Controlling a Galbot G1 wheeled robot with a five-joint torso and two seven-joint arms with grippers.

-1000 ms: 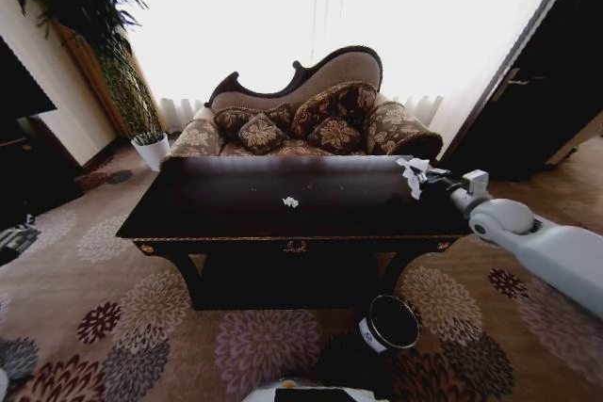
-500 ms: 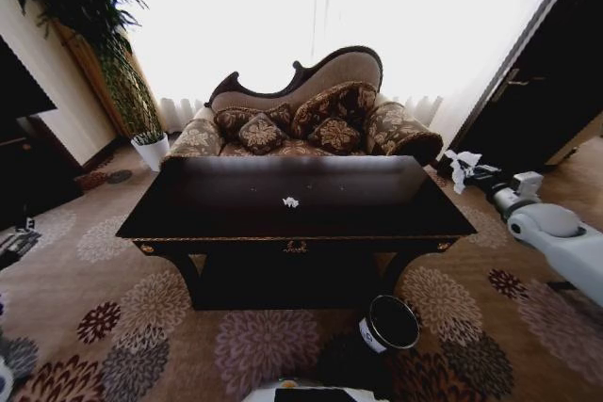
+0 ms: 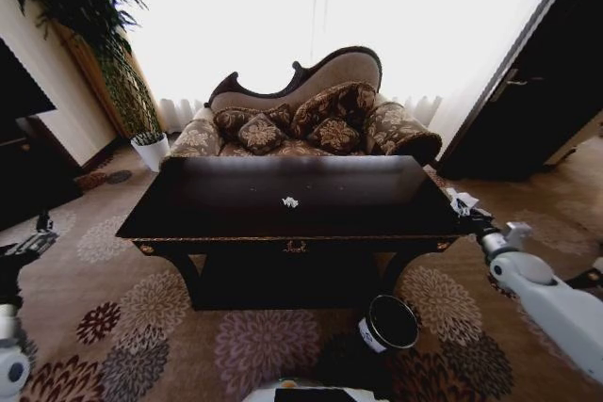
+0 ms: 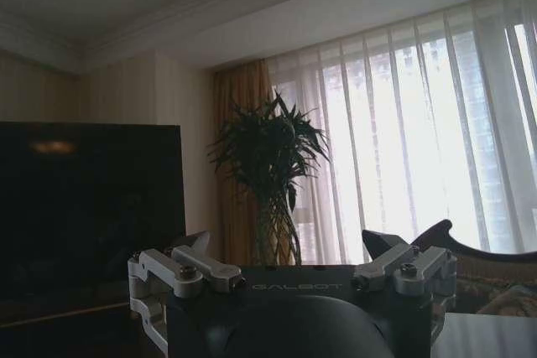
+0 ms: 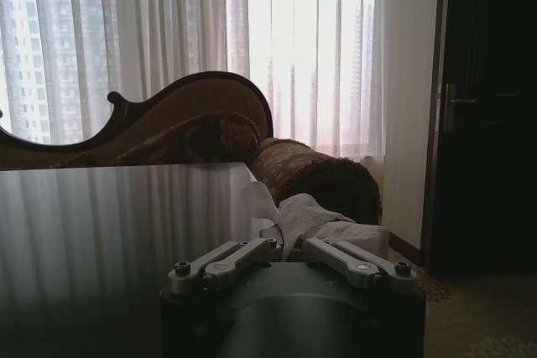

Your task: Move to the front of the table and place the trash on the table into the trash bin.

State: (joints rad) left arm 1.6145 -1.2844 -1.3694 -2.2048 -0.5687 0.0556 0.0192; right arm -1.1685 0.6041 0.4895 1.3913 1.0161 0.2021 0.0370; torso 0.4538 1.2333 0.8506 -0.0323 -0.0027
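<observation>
The long dark glossy wooden table (image 3: 236, 209) is standing on a flower-patterned carpet (image 3: 264, 350) with its long axis running across the head view; a patterned brown sofa (image 3: 311, 115) is sitting behind it against a bright curtained window (image 3: 311, 7); 1 tiny white scrap (image 3: 290, 201) is lying near the tabletop's middle; the small round black bin (image 3: 389, 324) is standing on the carpet below the front edge, mouth up; the right gripper (image 3: 464, 208) is hanging just beside the table's right end, pinching a white crumpled tissue (image 5: 306, 215); the left gripper (image 3: 26, 247) is waiting low at the left, fingers spread.
</observation>
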